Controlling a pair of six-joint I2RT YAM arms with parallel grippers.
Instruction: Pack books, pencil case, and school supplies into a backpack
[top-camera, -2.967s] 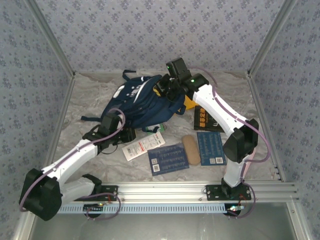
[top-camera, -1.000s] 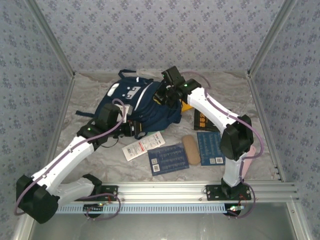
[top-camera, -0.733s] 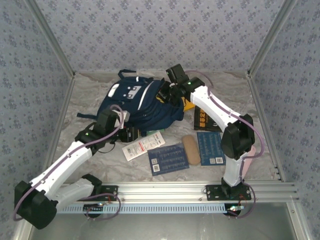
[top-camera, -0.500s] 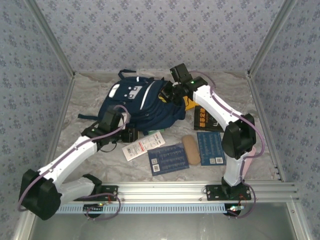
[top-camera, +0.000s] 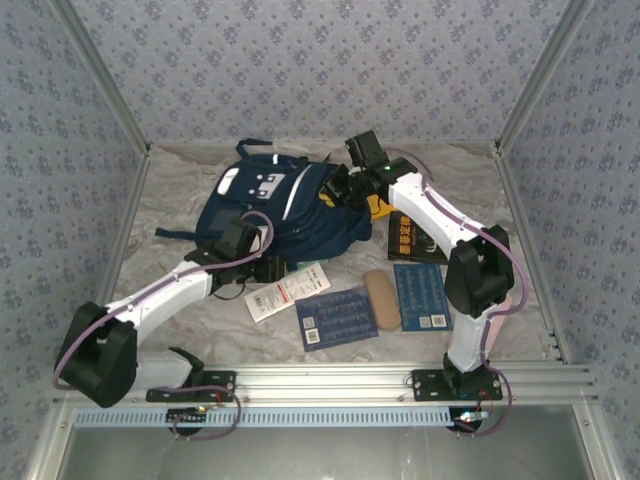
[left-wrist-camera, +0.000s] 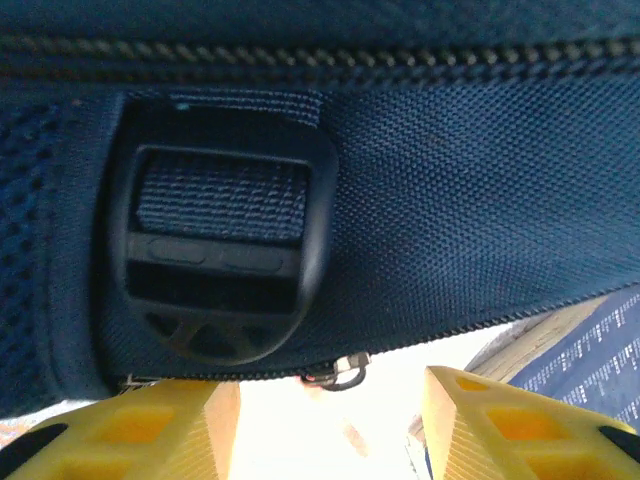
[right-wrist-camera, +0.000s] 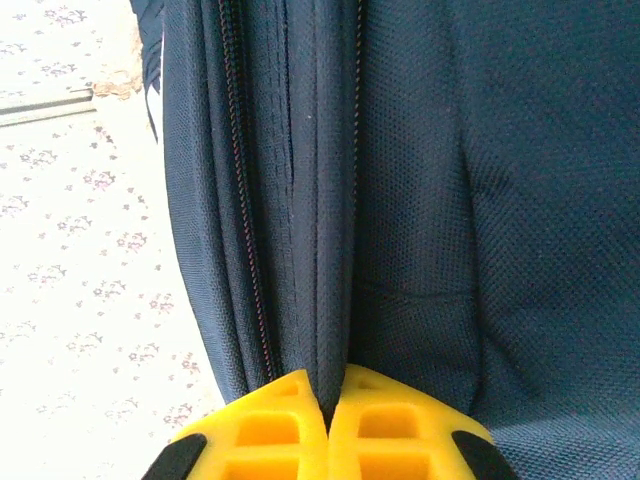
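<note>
Backpack (top-camera: 270, 205) lay far-centre on table (top-camera: 250, 335), apparently unpacked, right tool (right-wrist-camera: 328, 410) clamped on its zipper-side fold, left tool (left-wrist-camera: 330, 420) jaws apart at its near edge; books (top-camera: 336, 318), pencil case (top-camera: 381, 298), white packet (top-camera: 287, 291) remained outside.

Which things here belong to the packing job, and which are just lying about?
For the job: backpack, orange book, black book, blue book, second blue book, pencil case, white packet.
Just there: table cover, metal rail, patterned walls.
</note>
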